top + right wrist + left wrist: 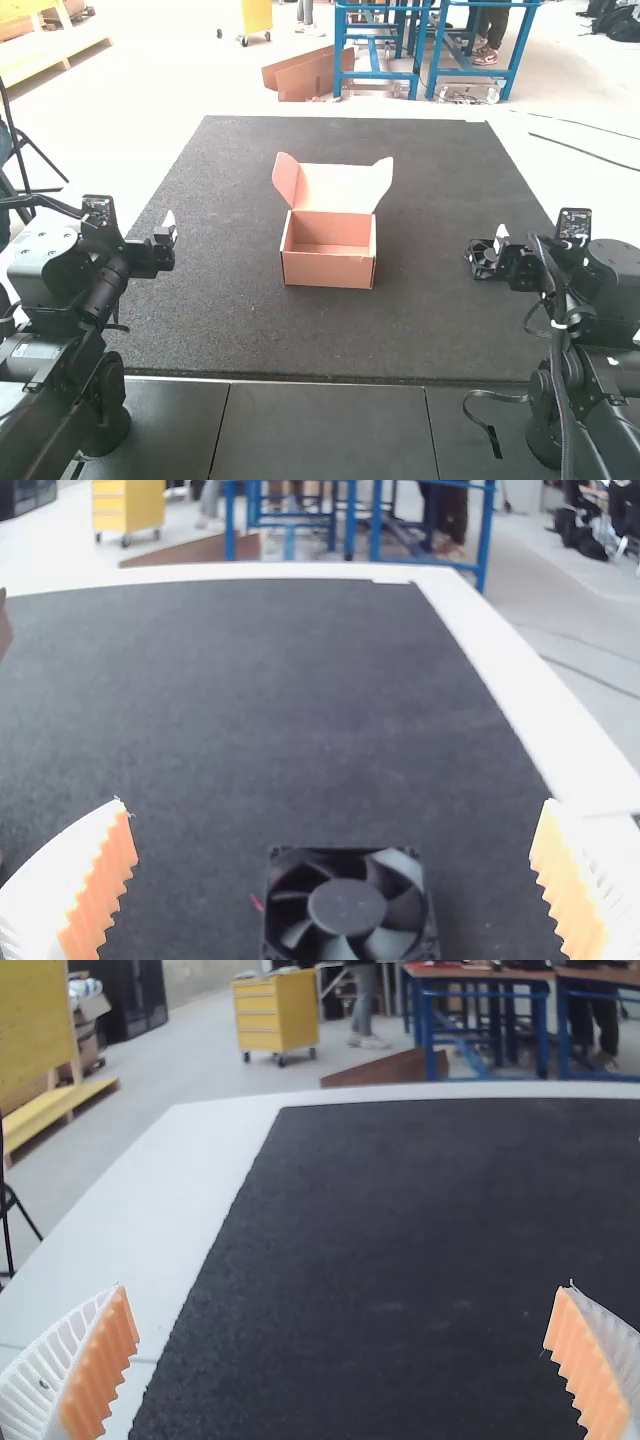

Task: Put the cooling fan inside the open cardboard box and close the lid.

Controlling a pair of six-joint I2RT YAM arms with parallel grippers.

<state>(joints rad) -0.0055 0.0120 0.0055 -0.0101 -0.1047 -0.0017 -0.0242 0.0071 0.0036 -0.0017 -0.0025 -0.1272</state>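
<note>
A small brown cardboard box (329,262) stands in the middle of the black mat (440,170), its lid (335,186) raised upright at the far side and the inside showing. The black square cooling fan (348,906) lies flat on the mat at the right, also the dark fan (482,260) in the high view. My right gripper (335,890) is open above it, one orange-padded finger (95,880) on each side and apart from the fan. At the mat's left edge my left gripper (164,238) is open, its fingers (98,1358) wide over bare mat.
The mat covers most of the white table (150,1220), with a pale border at the left, right and far sides. A dark strip (320,430) runs along the near edge between the two arm bases. Bare mat surrounds the box on all sides.
</note>
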